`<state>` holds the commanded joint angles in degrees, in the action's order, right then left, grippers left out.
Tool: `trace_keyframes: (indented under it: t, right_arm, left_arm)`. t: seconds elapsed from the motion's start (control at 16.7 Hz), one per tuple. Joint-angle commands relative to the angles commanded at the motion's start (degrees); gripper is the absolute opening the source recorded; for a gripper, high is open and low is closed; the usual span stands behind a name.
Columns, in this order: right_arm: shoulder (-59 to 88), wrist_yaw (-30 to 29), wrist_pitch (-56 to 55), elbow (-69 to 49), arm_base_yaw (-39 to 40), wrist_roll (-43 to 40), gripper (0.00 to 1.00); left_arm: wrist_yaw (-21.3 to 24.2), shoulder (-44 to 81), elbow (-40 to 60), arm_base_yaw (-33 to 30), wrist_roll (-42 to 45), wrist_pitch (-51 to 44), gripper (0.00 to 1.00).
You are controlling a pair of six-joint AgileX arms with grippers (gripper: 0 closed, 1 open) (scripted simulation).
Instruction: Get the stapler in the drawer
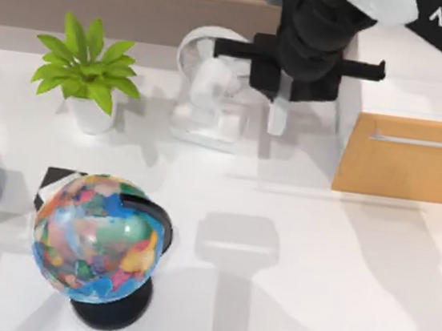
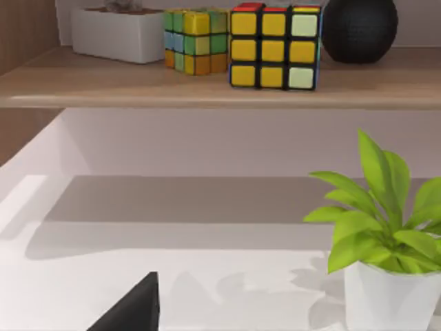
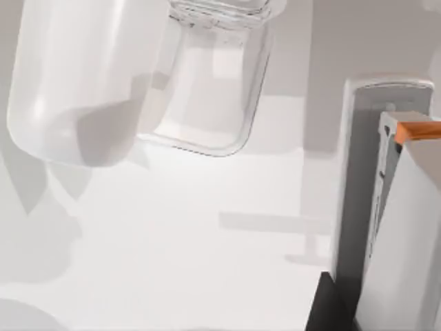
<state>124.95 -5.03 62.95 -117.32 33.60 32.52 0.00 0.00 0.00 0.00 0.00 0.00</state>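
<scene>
One stapler [image 1: 278,118] in right gripper [image 1: 280,108] — beside drawer [image 1: 409,160].

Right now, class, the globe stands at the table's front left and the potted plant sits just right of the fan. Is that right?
Not quite. The top view shows the plant left of the fan, not right. The globe is indeed at the table's front left.
</scene>
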Motion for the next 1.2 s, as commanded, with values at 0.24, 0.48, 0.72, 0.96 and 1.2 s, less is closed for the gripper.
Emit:
trace_keyframes:
  t: [0.24,0.48,0.72,0.96,1.2]
  right_arm:
    - [-1.27,-3.75,3.17,-4.85,-9.77,-7.49,0.0]
    - [3.43,-5.04,7.11,-6.36,-19.77,-15.06,0.0]
    - [11.15,-2.01,9.55,-7.33,-24.44,-20.77,0.0]
    - [15.46,3.0,12.03,-8.5,-25.32,-22.91,0.0]
    - [15.77,3.67,12.46,-8.69,-25.47,-23.03,0.0]
  left_arm:
    - [0.0,0.0,0.0,0.0,0.0,0.0,1.0]
    - [0.0,0.0,0.0,0.0,0.0,0.0,1.0]
    - [0.0,0.0,0.0,0.0,0.0,0.0,1.0]
    - [0.0,0.0,0.0,0.0,0.0,0.0,1.0]
    - [0.0,0.0,0.0,0.0,0.0,0.0,1.0]
